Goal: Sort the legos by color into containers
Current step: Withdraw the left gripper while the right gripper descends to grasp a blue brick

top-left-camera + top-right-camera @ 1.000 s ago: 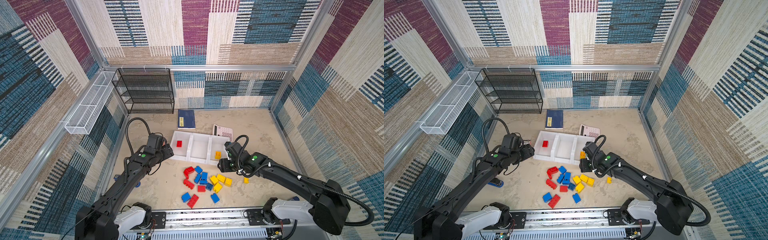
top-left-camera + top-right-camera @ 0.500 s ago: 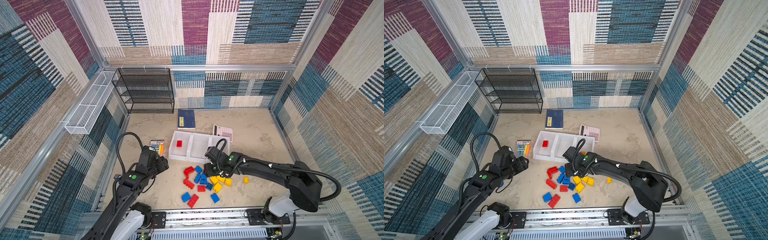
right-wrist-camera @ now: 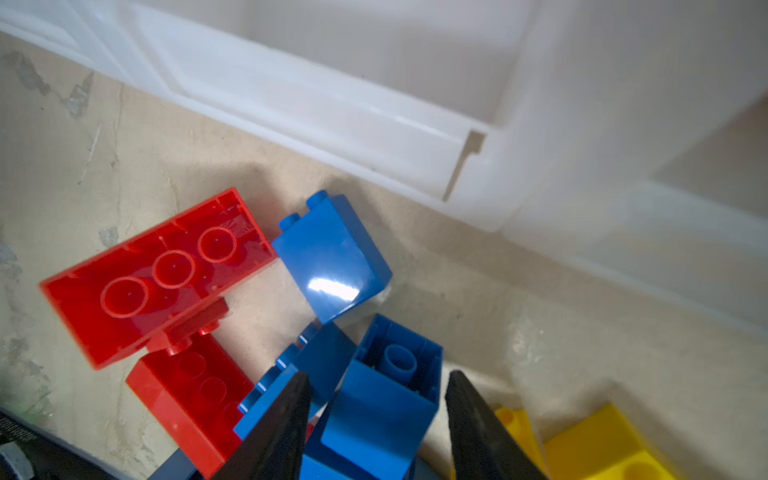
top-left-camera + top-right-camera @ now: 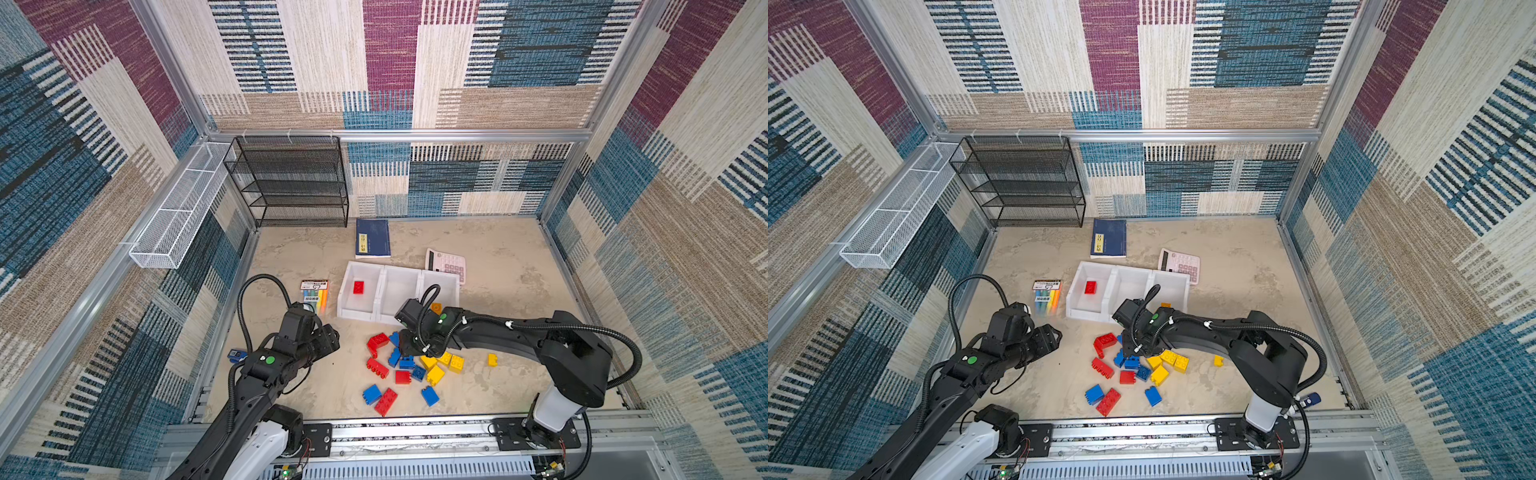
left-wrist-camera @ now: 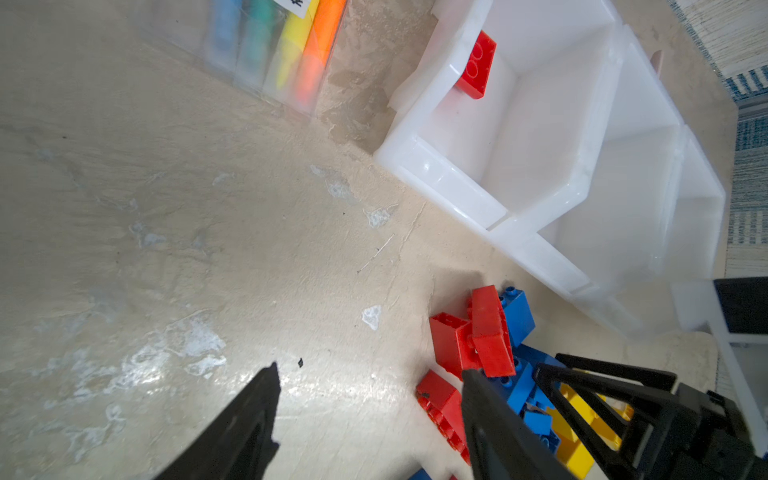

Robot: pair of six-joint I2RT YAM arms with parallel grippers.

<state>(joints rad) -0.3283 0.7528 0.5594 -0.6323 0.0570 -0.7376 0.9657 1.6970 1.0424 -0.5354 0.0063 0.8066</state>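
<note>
Right wrist view: right gripper (image 3: 379, 374) straddling a blue brick (image 3: 386, 411), hollow underside showing, one finger close on each flank; clamped or just short of contact, cannot tell. Outside one finger, two red bricks (image 3: 158, 270) and more blue; outside the opposite finger, yellow bricks (image 3: 602, 449). Beyond the fingertips, the white containers (image 3: 332, 104), near. Left wrist view: left gripper (image 5: 370, 370) spread wide over bare table (image 5: 208, 249), holding nothing; legos (image 5: 490, 332) just past one fingertip, containers further ahead, a single red brick (image 5: 476, 66) lying in the end bin.
</note>
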